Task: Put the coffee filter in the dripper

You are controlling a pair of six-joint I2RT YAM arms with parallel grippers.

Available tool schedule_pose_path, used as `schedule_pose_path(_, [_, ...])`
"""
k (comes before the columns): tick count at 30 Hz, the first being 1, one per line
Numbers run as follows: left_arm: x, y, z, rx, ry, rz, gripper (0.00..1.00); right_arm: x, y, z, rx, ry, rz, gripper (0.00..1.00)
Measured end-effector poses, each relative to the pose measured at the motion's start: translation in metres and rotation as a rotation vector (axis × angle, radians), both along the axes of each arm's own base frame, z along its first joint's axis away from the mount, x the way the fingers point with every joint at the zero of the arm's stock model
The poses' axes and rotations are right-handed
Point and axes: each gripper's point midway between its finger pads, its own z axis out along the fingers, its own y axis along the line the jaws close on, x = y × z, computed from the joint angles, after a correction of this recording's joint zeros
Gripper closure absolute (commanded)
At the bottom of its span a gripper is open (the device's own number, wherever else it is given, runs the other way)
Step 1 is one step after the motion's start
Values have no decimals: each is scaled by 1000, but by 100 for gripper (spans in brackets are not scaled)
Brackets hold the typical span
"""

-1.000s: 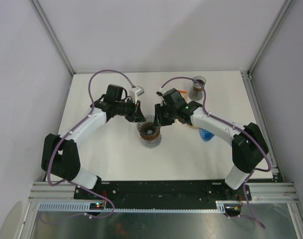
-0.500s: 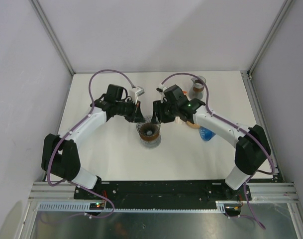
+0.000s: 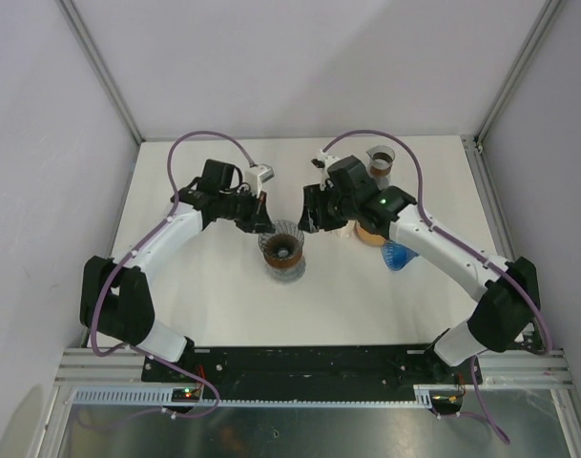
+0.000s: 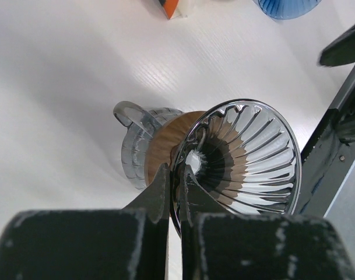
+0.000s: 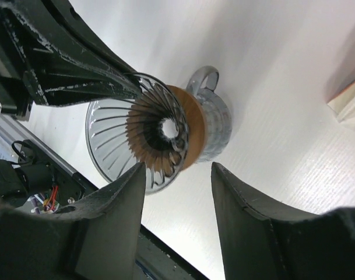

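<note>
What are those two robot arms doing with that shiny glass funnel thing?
The left gripper is pinching the rim of the glass dripper, the funnel used for making coffee. Its brown collar shows through the ribbed glass of the empty cone. The right gripper hovers close to the dripper, open and holding nothing. So the filter doesn't look to be in place yet.

The light is bright and even, coming from above. The white table [image 4: 78, 70] has a pale patch of glare in the left wrist view. The glass dripper [image 4: 247, 157] glints. Shadows are soft. The close-up fingers [image 5: 264, 233] look dark and blurry.
</note>
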Motion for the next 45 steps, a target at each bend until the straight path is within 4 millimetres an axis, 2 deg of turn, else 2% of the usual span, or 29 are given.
schedule_pose_path(6, [14,16,0,12,-10,44,100,5,-20,23,14,-50,-51,47])
schedule_pose_path(12, [36,45,0,34,-24,133,100,8,-40,35,7,-84,-95,47])
schedule_pose_path(20, [68,95,1,65,-43,264,100,7,-62,26,-25,-69,-140,47])
schedule_pose_path(26, [83,123,1,82,-71,327,100,10,-76,23,-33,-63,-175,47])
schedule_pose_path(32, [87,124,0,85,-87,321,100,16,-88,23,-55,-82,-219,53])
schedule_pose_path(38, [89,122,0,69,-90,310,100,37,-104,12,-137,-124,-326,66])
schedule_pose_path(45, [89,121,0,67,-97,300,100,78,-108,-27,-236,-141,-430,68])
